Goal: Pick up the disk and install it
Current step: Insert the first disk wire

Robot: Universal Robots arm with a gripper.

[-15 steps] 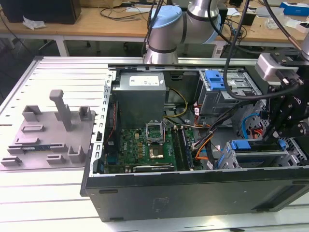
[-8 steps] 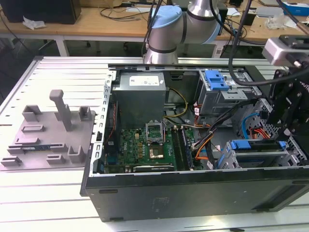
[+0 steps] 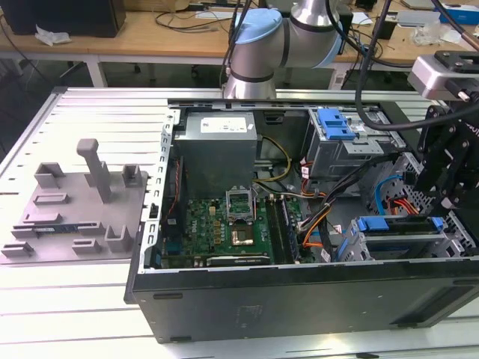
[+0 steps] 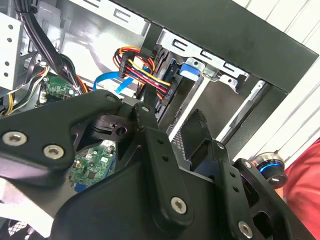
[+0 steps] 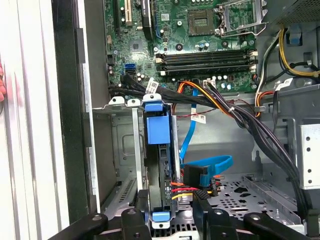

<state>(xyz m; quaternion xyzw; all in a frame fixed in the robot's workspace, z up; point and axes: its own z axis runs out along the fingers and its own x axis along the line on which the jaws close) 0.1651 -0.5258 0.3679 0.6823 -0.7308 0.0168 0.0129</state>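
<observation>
While the open computer case (image 3: 247, 299) lies on its side on the slatted table (image 3: 82, 299), the gripper (image 3: 449, 176) hangs over the drive cage (image 3: 404, 239) at the exterior view's right. Its claw is spread — the tips stand apart in both wrist views. The disk (image 5: 159, 165) stands on edge in the cage's slot, its blue frame showing, beside the coloured power cable (image 5: 192, 187) and the blue data cable (image 5: 207, 165) — the green motherboard (image 5: 200, 35) lies beyond.
</observation>
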